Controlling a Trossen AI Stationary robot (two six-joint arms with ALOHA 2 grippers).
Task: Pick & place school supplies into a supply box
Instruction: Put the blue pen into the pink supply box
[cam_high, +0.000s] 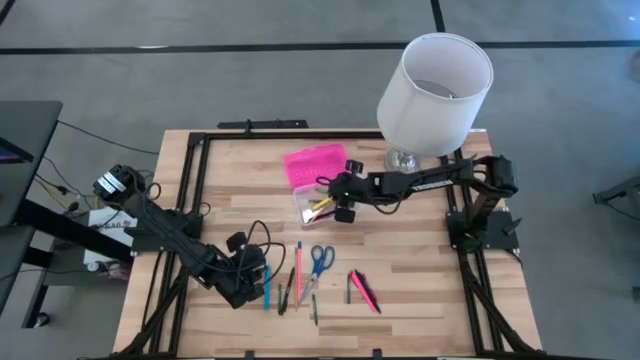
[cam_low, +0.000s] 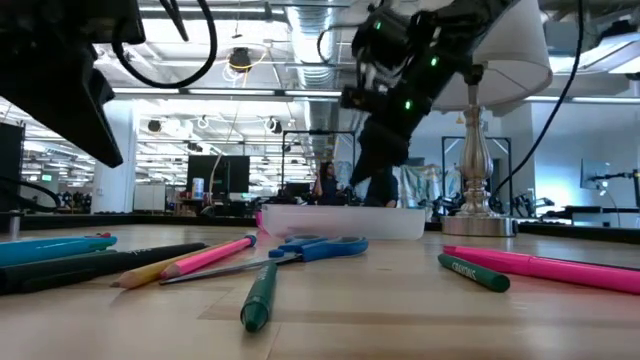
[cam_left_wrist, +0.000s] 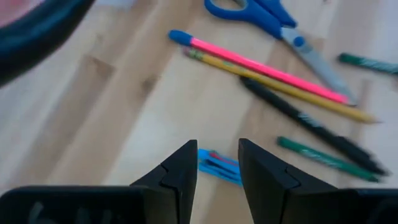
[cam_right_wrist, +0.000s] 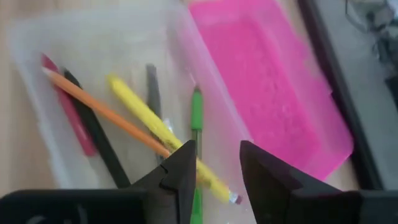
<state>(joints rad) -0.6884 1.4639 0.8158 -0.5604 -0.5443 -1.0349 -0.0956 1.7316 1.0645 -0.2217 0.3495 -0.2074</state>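
The supply box's clear tray (cam_high: 312, 207) lies on the table's far middle, its pink lid (cam_high: 314, 165) open beside it. Inside lie a red pen (cam_right_wrist: 68, 121), a black one, an orange pencil (cam_right_wrist: 106, 112), a yellow pencil (cam_right_wrist: 146, 112) and a green pen (cam_right_wrist: 197, 115). My right gripper (cam_right_wrist: 217, 162) hangs open just above the tray, holding nothing. Loose supplies lie near the front: a blue pen (cam_left_wrist: 217, 167), a pink pencil (cam_left_wrist: 261, 65), a yellow pencil, a black pen, green pens and blue-handled scissors (cam_high: 320, 258). My left gripper (cam_left_wrist: 217, 158) stands open above the blue pen.
A white lampshade on a metal foot (cam_high: 435, 95) stands at the far right, close to my right arm. A pink pen and a black pen lie to the front right. A black frame (cam_high: 190, 200) borders the wooden table, and cables hang by my left arm.
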